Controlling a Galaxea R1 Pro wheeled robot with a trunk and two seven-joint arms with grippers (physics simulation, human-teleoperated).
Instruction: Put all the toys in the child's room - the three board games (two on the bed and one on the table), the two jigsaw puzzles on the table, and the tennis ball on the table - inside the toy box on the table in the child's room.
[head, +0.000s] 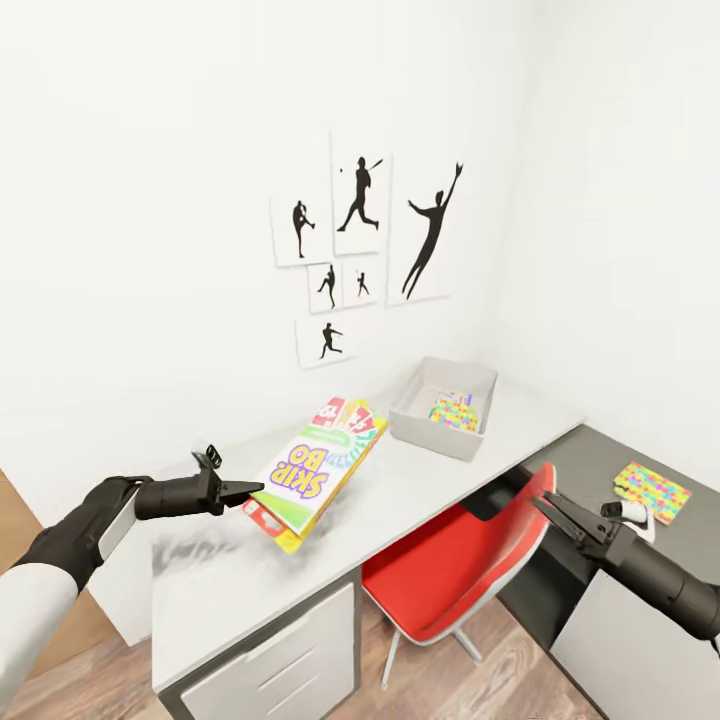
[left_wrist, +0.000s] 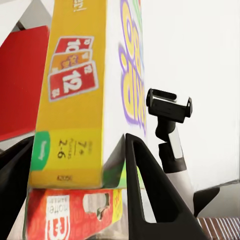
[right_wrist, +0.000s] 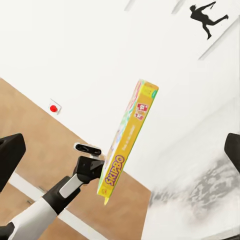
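Skip-Bo board game held over the pale grey table (head: 420, 480) in a white-walled corner.

The Skip-Bo box (head: 315, 470) (a red box beneath it) is clamped at its edge by the left gripper (head: 248, 492), at lower left. The toy box (head: 415, 415), centre right, holds a jigsaw puzzle (head: 455, 410); another puzzle (head: 652, 490) lies at right. The right gripper (head: 545, 503) is seen open and empty above a red chair (head: 450, 570).

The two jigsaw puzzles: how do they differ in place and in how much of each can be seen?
One jigsaw puzzle lies inside the toy box, partly hidden by its wall. The other jigsaw puzzle lies in full view on the lower dark cabinet top, outside the box, near the right claw. Both lie flat and are multicoloured.
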